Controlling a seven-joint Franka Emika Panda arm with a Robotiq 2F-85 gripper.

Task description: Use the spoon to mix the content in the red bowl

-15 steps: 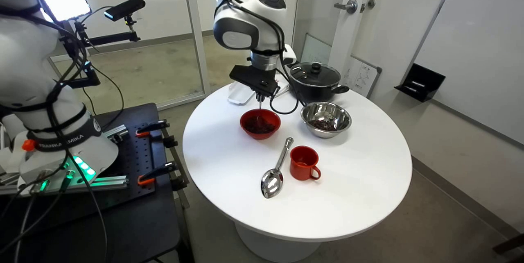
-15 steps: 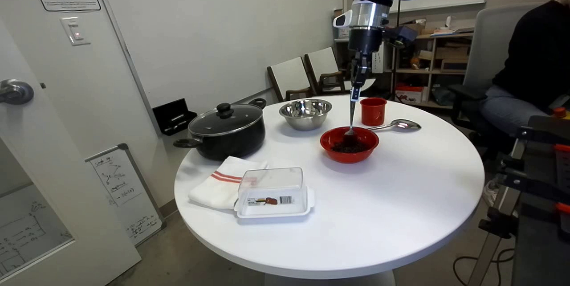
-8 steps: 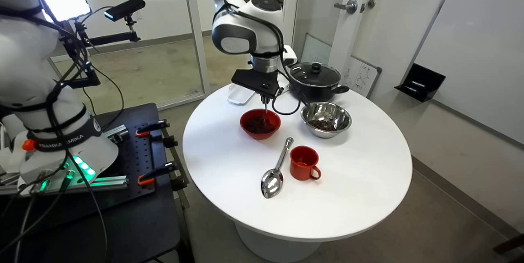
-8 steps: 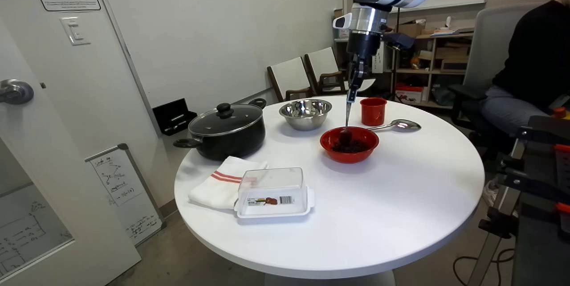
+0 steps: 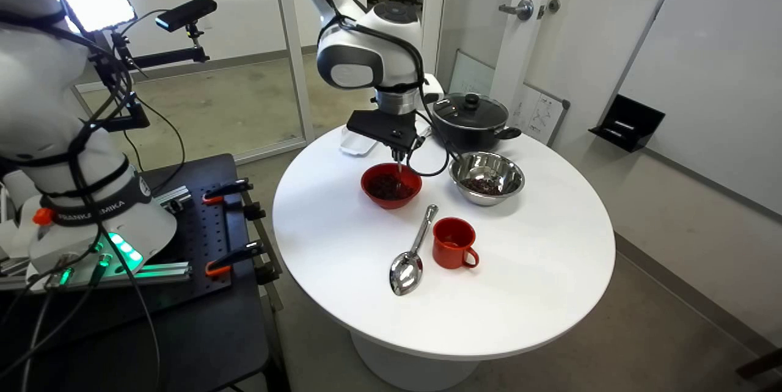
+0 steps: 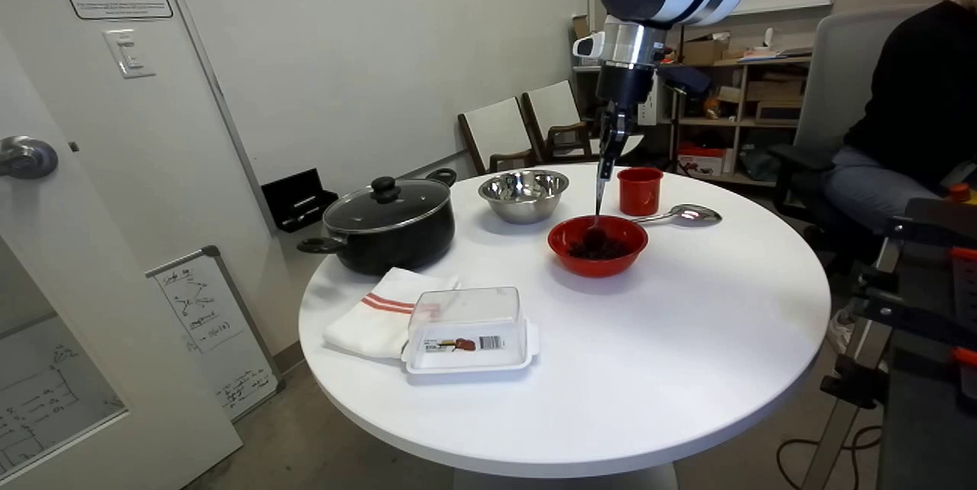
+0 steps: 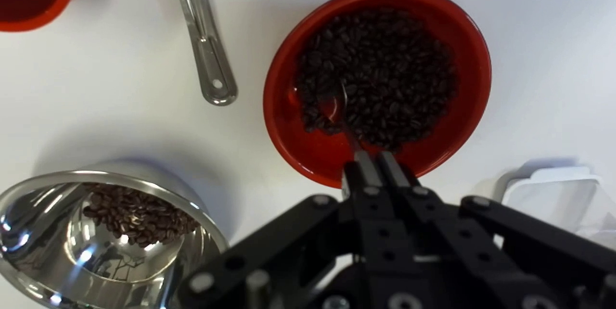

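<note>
Though the spoon [image 7: 333, 107] is pinched by its handle in the gripper [image 7: 379, 169] and its head is partly buried among the dark beans [image 7: 385, 68] in the red bowl [image 7: 315, 152], the thin handle could be twisted in the grip by their drag. Beans might be flung over the rim by a fast sweep, and, were the wall pushed hard, the bowl might be slid into the serving spoon [image 7: 208, 54] lying near it.
</note>
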